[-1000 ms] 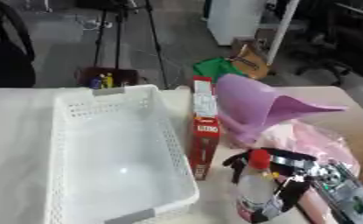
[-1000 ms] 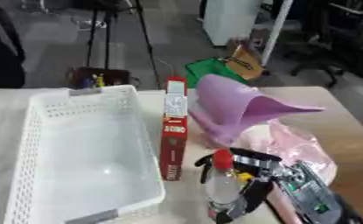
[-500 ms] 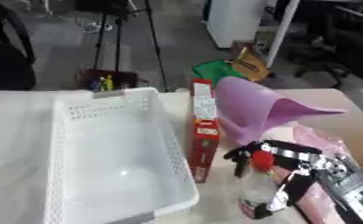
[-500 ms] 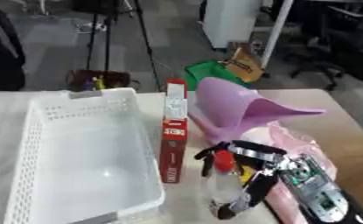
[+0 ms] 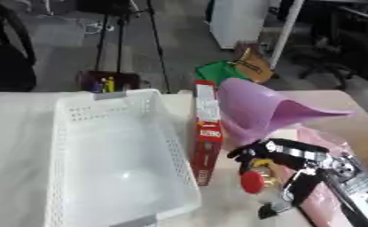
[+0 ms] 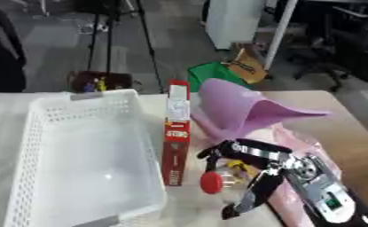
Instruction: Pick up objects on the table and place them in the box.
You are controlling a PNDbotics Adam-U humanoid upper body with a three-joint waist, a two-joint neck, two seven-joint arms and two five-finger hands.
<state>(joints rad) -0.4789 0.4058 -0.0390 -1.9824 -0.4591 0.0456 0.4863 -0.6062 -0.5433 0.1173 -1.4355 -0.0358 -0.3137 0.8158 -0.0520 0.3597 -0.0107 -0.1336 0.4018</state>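
My right hand [image 6: 291, 166] comes in from the lower right, fingers curled round a small clear bottle [image 6: 232, 172] with a red cap [image 6: 211, 182]. The bottle is held tilted above the table, its cap pointing down and left toward the white mesh box [image 5: 101, 96]. A flat red carton [image 5: 208, 137] stands upright against the box's right wall, just left of the bottle. Behind the hand lies a purple funnel [image 5: 256, 111], and under the hand a pink bag [image 5: 320, 135]. Nothing lies inside the box. My left hand shows in neither view.
The light tabletop [image 5: 16, 133] extends left of the box. Beyond the far edge are a tripod [image 5: 117, 40], a green bag [image 5: 221, 71], a white cabinet [image 5: 237, 20] and office chairs on the floor.
The bottle stood upright in my right hand with its cap on top; it is now raised and tipped over, cap toward the box. The hand has risen slightly.
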